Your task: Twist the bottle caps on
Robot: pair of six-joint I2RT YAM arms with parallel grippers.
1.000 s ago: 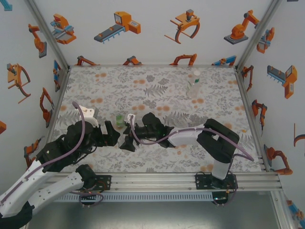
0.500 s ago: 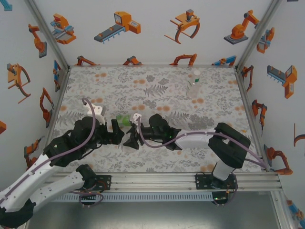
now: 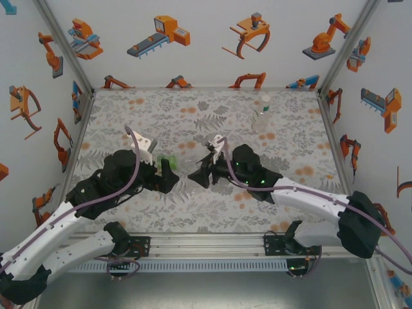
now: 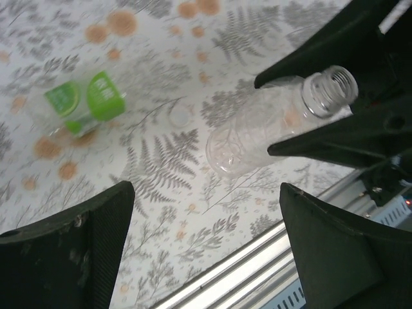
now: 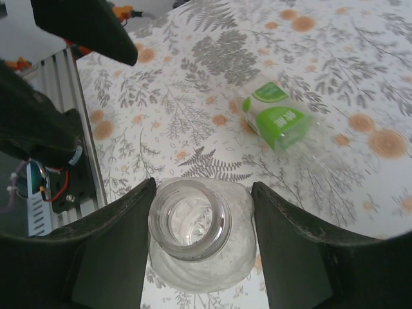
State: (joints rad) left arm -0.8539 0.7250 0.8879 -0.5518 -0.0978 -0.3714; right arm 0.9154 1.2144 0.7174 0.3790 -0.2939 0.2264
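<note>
A small colourless bottle [image 5: 199, 257] is clamped between the fingers of my right gripper [image 5: 199, 248], its threaded mouth [image 5: 190, 222] open and uncapped. In the left wrist view this bottle [image 4: 257, 132] hangs tilted above the table, mouth [image 4: 331, 87] up to the right. My left gripper [image 4: 206, 251] stands open and apart from it, nothing between its fingers. A green-labelled bottle [image 4: 84, 103] lies on its side on the table, with a white cap [image 4: 179, 116] lying loose beside it. From above, the left gripper [image 3: 168, 179] and right gripper [image 3: 198, 174] face each other near the green bottle [image 3: 168, 159].
A taller colourless bottle [image 3: 262, 116] with a white top stands at the back right of the fern-patterned table [image 3: 193, 109]. The aluminium front rail [image 4: 257, 257] runs just below my left gripper. Patterned walls enclose the table on three sides.
My right gripper has closed on the colourless bottle and carried it up and to the right, its arm stretching out. The left gripper has followed to the right and narrowed slightly.
</note>
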